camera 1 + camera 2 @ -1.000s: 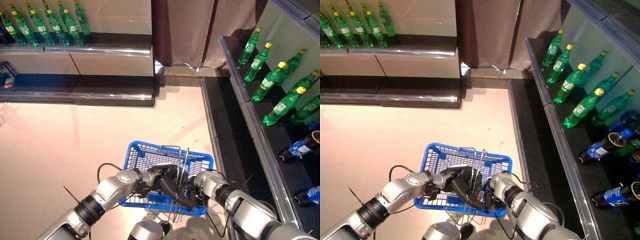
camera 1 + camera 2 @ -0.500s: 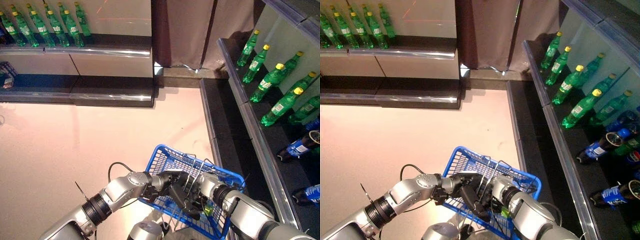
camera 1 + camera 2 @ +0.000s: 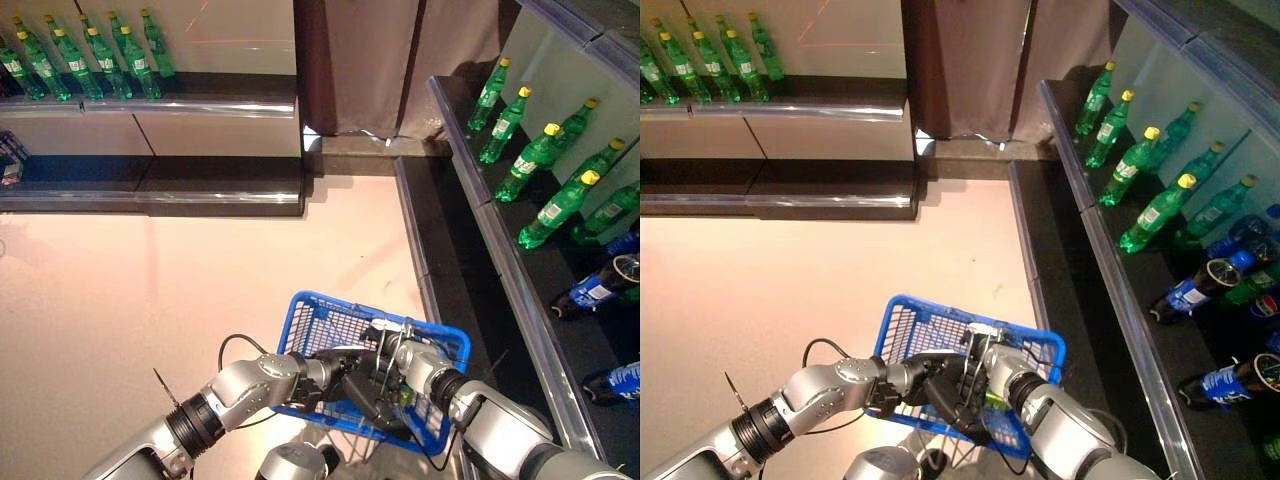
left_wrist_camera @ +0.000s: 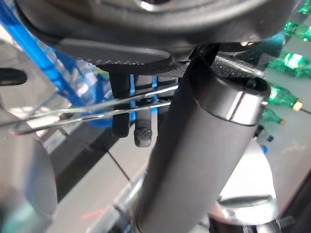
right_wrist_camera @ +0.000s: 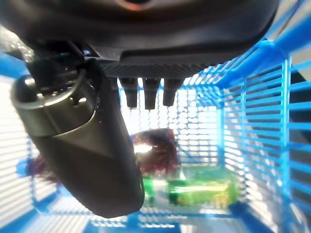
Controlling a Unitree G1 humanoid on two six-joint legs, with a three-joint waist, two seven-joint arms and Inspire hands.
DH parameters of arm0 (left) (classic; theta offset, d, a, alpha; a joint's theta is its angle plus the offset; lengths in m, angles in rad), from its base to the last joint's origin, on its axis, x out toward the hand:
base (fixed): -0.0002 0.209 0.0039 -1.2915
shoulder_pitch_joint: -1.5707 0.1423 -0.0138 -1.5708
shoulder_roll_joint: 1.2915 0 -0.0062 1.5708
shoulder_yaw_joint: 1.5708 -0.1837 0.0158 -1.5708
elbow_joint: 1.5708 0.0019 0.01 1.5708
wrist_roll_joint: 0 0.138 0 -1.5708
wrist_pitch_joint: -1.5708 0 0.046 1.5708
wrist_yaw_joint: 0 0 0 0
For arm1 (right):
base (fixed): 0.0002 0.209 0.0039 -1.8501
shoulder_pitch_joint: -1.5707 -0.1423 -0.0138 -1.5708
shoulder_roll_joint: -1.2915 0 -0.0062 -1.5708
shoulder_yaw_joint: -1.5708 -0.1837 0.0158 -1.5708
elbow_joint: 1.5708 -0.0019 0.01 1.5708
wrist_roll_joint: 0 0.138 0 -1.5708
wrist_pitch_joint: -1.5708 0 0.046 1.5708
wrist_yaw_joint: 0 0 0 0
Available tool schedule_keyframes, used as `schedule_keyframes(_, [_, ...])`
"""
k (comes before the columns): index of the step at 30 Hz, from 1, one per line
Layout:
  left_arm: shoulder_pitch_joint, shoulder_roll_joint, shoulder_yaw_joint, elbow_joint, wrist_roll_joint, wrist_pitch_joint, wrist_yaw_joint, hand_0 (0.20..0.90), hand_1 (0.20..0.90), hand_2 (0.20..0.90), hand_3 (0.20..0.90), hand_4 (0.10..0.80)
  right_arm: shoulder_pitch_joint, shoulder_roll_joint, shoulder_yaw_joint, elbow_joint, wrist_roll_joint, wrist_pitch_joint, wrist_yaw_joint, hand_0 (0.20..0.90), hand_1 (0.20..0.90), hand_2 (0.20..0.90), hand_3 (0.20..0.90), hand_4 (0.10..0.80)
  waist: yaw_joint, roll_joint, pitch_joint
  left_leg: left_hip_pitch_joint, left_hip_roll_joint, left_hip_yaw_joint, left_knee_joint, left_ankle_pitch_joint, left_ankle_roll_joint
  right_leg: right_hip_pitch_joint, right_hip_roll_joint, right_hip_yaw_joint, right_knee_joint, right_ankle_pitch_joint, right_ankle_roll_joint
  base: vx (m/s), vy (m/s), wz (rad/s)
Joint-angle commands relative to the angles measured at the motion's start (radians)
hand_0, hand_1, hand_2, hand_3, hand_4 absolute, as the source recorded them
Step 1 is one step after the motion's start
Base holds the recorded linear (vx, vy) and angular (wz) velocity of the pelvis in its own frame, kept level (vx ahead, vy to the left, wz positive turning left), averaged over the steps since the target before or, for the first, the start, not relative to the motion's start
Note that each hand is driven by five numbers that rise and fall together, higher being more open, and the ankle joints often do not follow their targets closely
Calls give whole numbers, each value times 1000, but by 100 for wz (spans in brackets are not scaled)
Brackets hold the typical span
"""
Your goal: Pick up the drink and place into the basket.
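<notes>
The blue wire basket [image 3: 312, 312] hangs low in front of me, a little tilted. My left hand [image 3: 358, 388] reaches in from the left, and its fingers [image 4: 143, 132] curl over the basket's thin metal handles [image 4: 97, 108]. A green drink bottle [image 5: 200, 191] lies on its side on the basket floor, seen as a green patch [image 3: 405, 397] past my hands. Above it, inside the basket, my right hand [image 5: 146, 43] hovers with its fingers [image 5: 151, 92] straight, and it holds nothing.
A shelf on the right carries green bottles [image 3: 545, 150] and, lower down, dark bottles with blue labels [image 3: 595, 292]. At the back left another shelf holds several green bottles [image 3: 90, 60]. A brown curtain [image 3: 370, 60] hangs in the corner. Pale floor [image 3: 150, 280] lies to the left.
The basket has swung to the right, turned a little, then come partly back. A green bottle now shows in it. The view has shifted slightly.
</notes>
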Motion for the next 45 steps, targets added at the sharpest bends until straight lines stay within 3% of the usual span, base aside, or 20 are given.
schedule_keyframes(1, [-41, -207, 165, -234, -130, -293, -47, 300, 300, 300, 200, 100, -46, -26, -2, -116, 106, -79, -31, 900, 900, 900, 900, 800, -10, -15, -171, -32, 39, 171, -19, -85, 18, -46, 5, 68, 101, -64, 7, -14, -46, -3])
schedule_keyframes(7, [46, -106, 337, -195, -162, -357, 31, 300, 300, 300, 200, 100, 157, -175, -82, -496, 252, -93, -57, 900, 900, 900, 900, 800, -51, -33, -147, -31, 48, 204, -14, -96, 26, -64, 12, 104, 98, -51, 15, -61, -87, -14])
schedule_keyframes(13, [67, -120, 401, -37, -94, -542, 147, 300, 300, 300, 200, 100, 353, -285, -187, -746, 347, -229, -96, 900, 900, 900, 900, 800, -147, -41, -125, -32, 67, 279, -17, -106, 33, -97, 37, 185, 87, -34, 27, -103, -96, -40])
schedule_keyframes(16, [59, -138, 453, 96, -71, -663, 186, 300, 300, 300, 200, 100, 475, -301, -274, -835, 423, -343, -49, 900, 900, 900, 900, 800, -222, -35, -124, -26, 81, 336, -32, -106, 31, -113, 60, 245, 68, -24, 32, -117, -68, -83])
schedule_keyframes(20, [47, -148, 529, 248, -90, -756, 183, 300, 300, 300, 200, 100, 561, -286, -340, -865, 514, -397, 41, 900, 900, 900, 900, 800, -296, -23, -133, -21, 93, 390, -46, -105, 22, -126, 80, 296, 50, -20, 29, -70, -15, -59])
schedule_keyframes(24, [83, -167, 621, 356, -121, -809, 138, 300, 300, 300, 200, 100, 635, -238, -419, -817, 642, -386, 123, 900, 900, 900, 900, 800, -349, -9, -140, -14, 102, 432, -54, -108, 11, -132, 95, 329, 35, -19, 19, -59, -18, -42])
schedule_keyframes(32, [240, -227, 739, 494, -213, -851, 18, 300, 300, 300, 200, 100, 732, -137, -591, -594, 758, -350, 132, 900, 900, 900, 900, 800, -399, 21, -144, 5, 101, 482, -47, -131, 1, -117, 107, 344, 12, -23, -3, -23, 2, -21])
schedule_keyframes(38, [307, -246, 785, 591, -274, -833, -49, 300, 300, 300, 200, 100, 725, -128, -661, -410, 780, -347, 109, 900, 900, 900, 900, 800, -397, 30, -155, 19, 100, 492, -43, -145, 0, -98, 109, 344, -1, -27, -12, 17, 8, -13])
schedule_keyframes(45, [392, -265, 879, 767, -446, -862, -66, 300, 300, 300, 200, 100, 676, -123, -755, 20, 715, -374, 80, 900, 900, 900, 900, 800, -366, 28, -187, 23, 109, 505, -19, -171, -3, -85, 117, 346, 1, -45, -30, 54, 2, -7])
